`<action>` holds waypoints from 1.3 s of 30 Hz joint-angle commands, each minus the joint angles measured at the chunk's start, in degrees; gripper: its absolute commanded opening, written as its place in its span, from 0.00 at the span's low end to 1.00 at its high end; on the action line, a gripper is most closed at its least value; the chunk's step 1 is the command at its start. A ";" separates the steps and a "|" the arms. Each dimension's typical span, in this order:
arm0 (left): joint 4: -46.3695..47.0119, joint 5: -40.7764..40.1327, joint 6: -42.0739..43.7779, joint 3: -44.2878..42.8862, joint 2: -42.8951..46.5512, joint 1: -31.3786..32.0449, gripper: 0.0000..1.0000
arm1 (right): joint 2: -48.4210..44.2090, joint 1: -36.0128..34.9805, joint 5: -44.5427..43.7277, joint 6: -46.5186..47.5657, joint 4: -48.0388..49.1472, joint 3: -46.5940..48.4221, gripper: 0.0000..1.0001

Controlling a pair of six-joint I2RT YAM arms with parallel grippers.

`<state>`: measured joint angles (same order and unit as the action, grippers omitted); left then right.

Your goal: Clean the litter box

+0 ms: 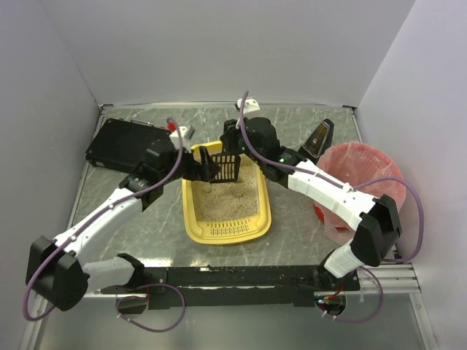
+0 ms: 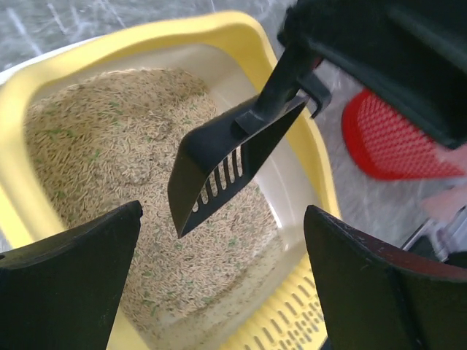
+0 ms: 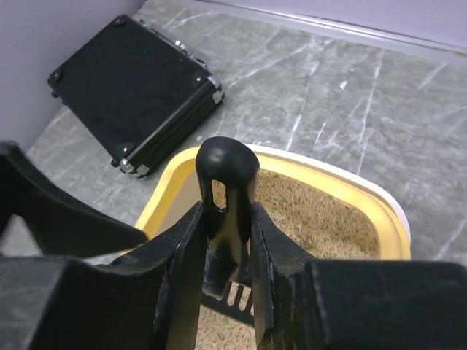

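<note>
So, right hand (image 3: 227,233): pinching the black scoop (image 2: 219,157) by its handle.
Left hand (image 2: 222,213): spread wide, holding nothing.
Litter box (image 1: 191,219): under both hands, toward 6 o'clock.

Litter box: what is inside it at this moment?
Beige litter with green flecks lies in the litter box. The right gripper holds a black slotted scoop over it. Anything buried, or behind the scoop, cannot be seen.

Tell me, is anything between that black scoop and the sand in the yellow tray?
Nothing visible. The right claw holds the scoop by its handle over the litter box, its blade facing bare litter.
</note>
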<state>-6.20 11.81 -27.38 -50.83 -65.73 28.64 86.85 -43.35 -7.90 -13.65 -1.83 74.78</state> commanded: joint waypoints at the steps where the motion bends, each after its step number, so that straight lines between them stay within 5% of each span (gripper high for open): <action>1: 4.61 0.84 7.51 -3.39 -4.83 1.33 0.99 | -2.83 0.64 -5.28 -7.16 -8.35 4.92 0.12; 5: 5.75 2.59 7.43 -4.45 -8.00 1.50 0.95 | -4.48 2.57 -2.74 -13.41 -14.35 5.39 0.12; 10: 8.83 7.43 7.78 -6.30 -11.87 1.59 0.76 | -7.65 3.27 -1.32 -18.51 -13.47 2.39 0.12; 15: 12.26 13.93 8.13 -7.35 -14.59 1.68 0.58 | -11.70 5.73 -0.97 -24.65 -8.56 -3.84 0.12; 22: 12.79 18.51 7.16 -7.88 -16.27 2.12 0.45 | -14.42 6.26 -4.67 -26.16 -4.15 -7.72 0.12; 25: 12.96 18.07 6.28 -7.62 -16.71 2.21 0.29 | -16.44 6.44 -4.58 -27.48 -1.79 -11.13 0.12; 27: 12.09 16.15 6.20 -8.84 -17.76 2.47 0.01 | -17.32 6.53 -4.58 -28.36 -1.08 -12.20 0.12; 30: 8.75 14.64 8.38 -11.66 -19.43 2.56 0.01 | -17.42 6.61 -3.70 -26.35 -5.62 -10.89 0.29; 36: -2.99 11.75 25.50 -19.12 -21.63 2.56 0.01 | -17.50 8.19 2.44 -16.62 -20.91 -6.15 0.94; 39: -8.01 11.91 37.98 -23.16 -23.03 2.56 0.01 | -20.39 10.47 7.54 -9.75 -30.50 -5.00 1.00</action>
<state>-6.42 24.91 -6.63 -67.77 -87.79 31.11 71.02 -35.46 -6.72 -32.91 -19.68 66.48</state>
